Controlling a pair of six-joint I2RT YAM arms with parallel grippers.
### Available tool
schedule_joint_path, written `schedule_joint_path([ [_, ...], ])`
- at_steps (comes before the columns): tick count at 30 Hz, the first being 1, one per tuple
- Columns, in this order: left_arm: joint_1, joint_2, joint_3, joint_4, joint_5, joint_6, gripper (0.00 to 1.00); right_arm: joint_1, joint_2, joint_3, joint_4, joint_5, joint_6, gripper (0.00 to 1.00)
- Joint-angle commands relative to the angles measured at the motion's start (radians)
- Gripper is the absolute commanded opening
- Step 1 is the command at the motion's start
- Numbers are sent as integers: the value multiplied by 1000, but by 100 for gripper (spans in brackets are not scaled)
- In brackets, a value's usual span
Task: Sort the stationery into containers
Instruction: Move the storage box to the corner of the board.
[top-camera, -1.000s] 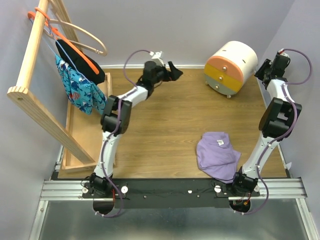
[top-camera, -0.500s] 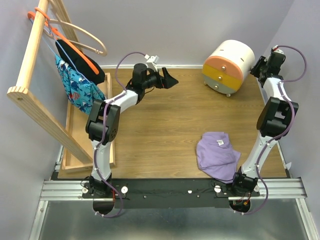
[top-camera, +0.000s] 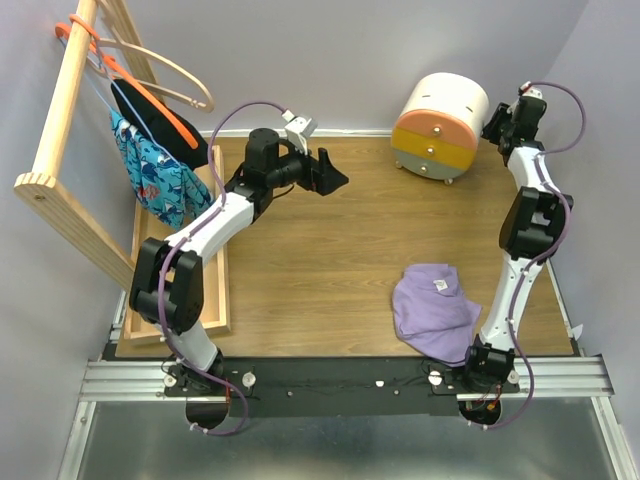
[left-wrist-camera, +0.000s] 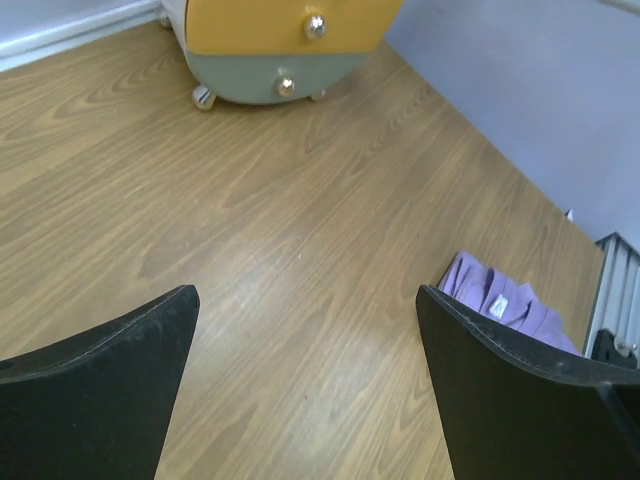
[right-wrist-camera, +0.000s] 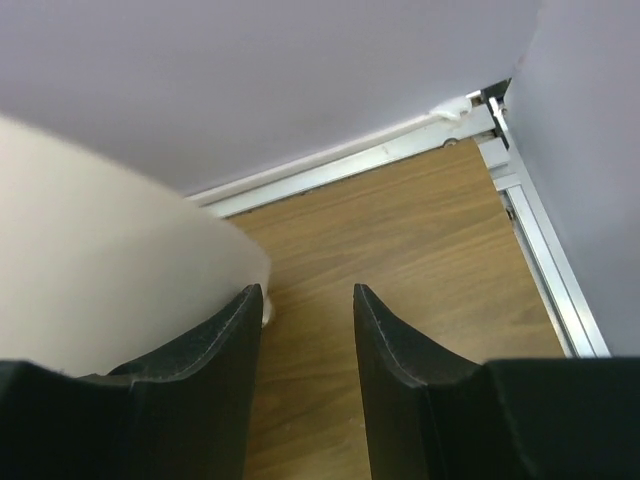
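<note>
No pens, markers, pink bar or jar show in any view. The cream drawer unit (top-camera: 447, 100) stands at the back right, with its orange drawer (top-camera: 437, 128) and yellow drawer (top-camera: 425, 149) shut. It also shows at the top of the left wrist view (left-wrist-camera: 285, 40). My left gripper (top-camera: 330, 172) is open and empty above the bare wood, left of the unit. My right gripper (top-camera: 497, 122) is open and empty at the unit's right side. In the right wrist view (right-wrist-camera: 308, 300) its left finger lies against the cream wall (right-wrist-camera: 100, 250).
A purple cloth (top-camera: 432, 305) lies at the front right, also in the left wrist view (left-wrist-camera: 500, 298). A long wooden tray (top-camera: 212, 280) runs along the left edge. A wooden rack (top-camera: 70, 90) with hangers and clothes leans over it. The table's metal edge (right-wrist-camera: 540, 250) and the wall are close behind the right gripper.
The right gripper has moved left and back against the drawer unit, and the unit has shifted left. The left arm has swung left and its gripper has drawn back a little.
</note>
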Motion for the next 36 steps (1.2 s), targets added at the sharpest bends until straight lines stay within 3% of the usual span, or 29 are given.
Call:
schedule_joint_path([
  [1,-5,-59,-65,-169,4,143,99,6,166,224,-44,-58,-13,49],
  [7,-8,-112,-93,-292,-25,229,99,-5,334,417,-18,-149,-1,49],
  [13,-21,-116,-80,-373,-68,325,99,-10,399,459,82,-373,105,49],
  [16,-33,-106,-74,-379,-87,343,99,-7,443,499,156,-404,151,49],
  [29,-84,-73,-42,-401,-151,392,99,65,503,563,271,-406,166,50],
  [36,-82,-101,-40,-415,-211,412,99,58,410,487,180,-352,108,52],
])
